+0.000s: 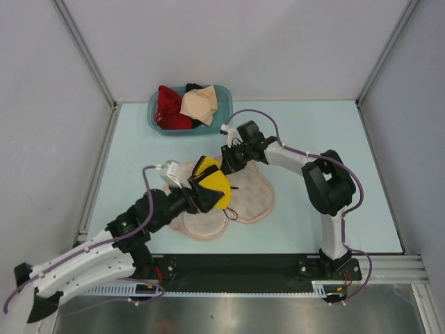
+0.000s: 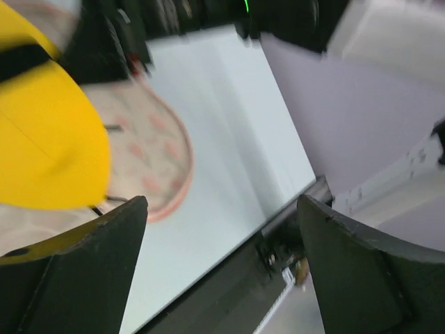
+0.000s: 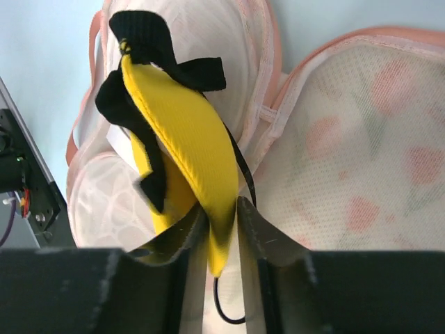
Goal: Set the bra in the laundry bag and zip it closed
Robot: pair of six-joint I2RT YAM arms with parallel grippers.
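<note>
The pale pink laundry bag (image 1: 254, 198) lies open like a clamshell on the table, both halves flat. The yellow bra (image 1: 214, 184) with black straps hangs folded above the bag's left half. My right gripper (image 1: 226, 165) is shut on the bra's edge; in the right wrist view the yellow cup (image 3: 188, 132) is pinched between the fingers (image 3: 222, 223) over the bag's mesh lining (image 3: 361, 160). My left gripper (image 1: 198, 197) sits just left of the bra. In the left wrist view it (image 2: 222, 209) is wide open with nothing between its fingers, and the bra (image 2: 49, 139) and bag (image 2: 149, 153) lie to its left.
A blue plastic basket (image 1: 156, 118) stands at the back left, holding a red garment (image 1: 170, 108) and a beige garment (image 1: 200, 104). A black rail (image 1: 243, 268) runs along the near table edge. Walls enclose the left, right and back sides.
</note>
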